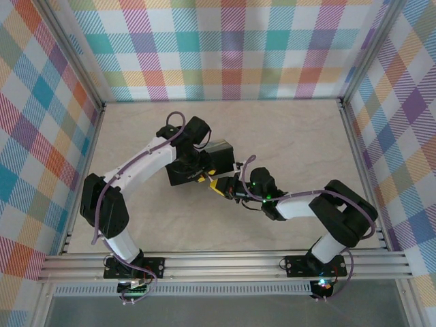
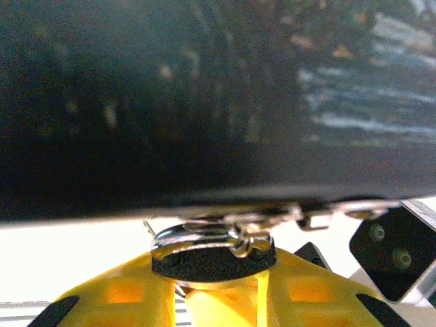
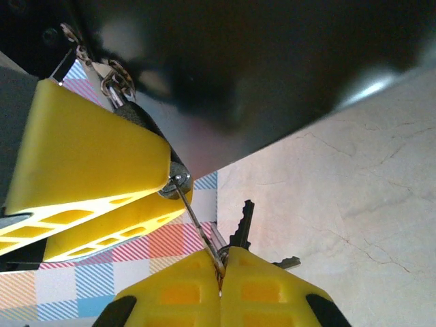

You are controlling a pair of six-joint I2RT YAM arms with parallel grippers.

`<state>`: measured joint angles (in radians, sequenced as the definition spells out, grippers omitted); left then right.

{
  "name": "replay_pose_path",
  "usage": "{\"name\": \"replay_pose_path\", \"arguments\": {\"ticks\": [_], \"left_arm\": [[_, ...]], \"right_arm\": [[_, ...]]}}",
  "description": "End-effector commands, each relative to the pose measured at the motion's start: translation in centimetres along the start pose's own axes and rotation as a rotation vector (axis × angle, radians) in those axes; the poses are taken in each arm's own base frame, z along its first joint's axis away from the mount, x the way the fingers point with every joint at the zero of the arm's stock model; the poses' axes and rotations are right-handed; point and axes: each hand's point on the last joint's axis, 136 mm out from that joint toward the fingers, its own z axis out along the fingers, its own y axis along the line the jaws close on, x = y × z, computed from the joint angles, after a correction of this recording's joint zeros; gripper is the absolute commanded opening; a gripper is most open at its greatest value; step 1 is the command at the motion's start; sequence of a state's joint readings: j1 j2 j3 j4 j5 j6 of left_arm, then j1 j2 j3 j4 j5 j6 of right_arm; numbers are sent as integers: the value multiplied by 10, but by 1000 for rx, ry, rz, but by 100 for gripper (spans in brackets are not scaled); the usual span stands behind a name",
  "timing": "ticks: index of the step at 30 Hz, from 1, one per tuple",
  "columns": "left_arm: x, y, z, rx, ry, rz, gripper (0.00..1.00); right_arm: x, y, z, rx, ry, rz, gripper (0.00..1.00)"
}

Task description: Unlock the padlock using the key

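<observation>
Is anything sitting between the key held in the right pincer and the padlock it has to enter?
Nothing visible. The key runs straight from the shut right pincer up to the lower end of the padlock, its tip at the body. The spare keys hang to one side, off that line.

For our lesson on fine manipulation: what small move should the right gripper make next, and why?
Probably a slight twist of the right gripper to turn the key. Its thin shaft runs up to the base of the padlock, which the left gripper clamps, so it looks seated, though the keyhole itself is hidden.
</observation>
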<state>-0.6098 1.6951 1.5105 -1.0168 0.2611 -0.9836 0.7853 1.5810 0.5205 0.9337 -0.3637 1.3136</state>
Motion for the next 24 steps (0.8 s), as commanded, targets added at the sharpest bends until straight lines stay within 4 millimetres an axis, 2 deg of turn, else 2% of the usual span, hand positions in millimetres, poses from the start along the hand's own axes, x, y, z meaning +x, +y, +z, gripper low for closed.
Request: {"name": "replay_pose_path", "arguments": {"ticks": [1,6,11,17,19,23,24], "left_arm": [[22,-3,-5,38,81,18,0],[21,-2,-4,37,78,10,0],[21,-5,-1,52,85,-8,0],[20,-4,-1,52,88,-15,0],[18,-3,-1,52,86,-16,0],[17,-2,-2,46,83,0,0],[17,0,-4,38,76,11,0]], "right_arm": [[-13,97,-5,-240,-57,-238,0],[-10,120,-11,-341,-57,-248,0],[-12,119,-12,-352,-98,-206,0],[-3,142,-9,-432,-72,-253,0],[-1,135,-9,-405,-72,-248,0],[-6,100,-4,-182,-86,-308,0],[-5,98,-2,-142,-71,-336,0]]}}
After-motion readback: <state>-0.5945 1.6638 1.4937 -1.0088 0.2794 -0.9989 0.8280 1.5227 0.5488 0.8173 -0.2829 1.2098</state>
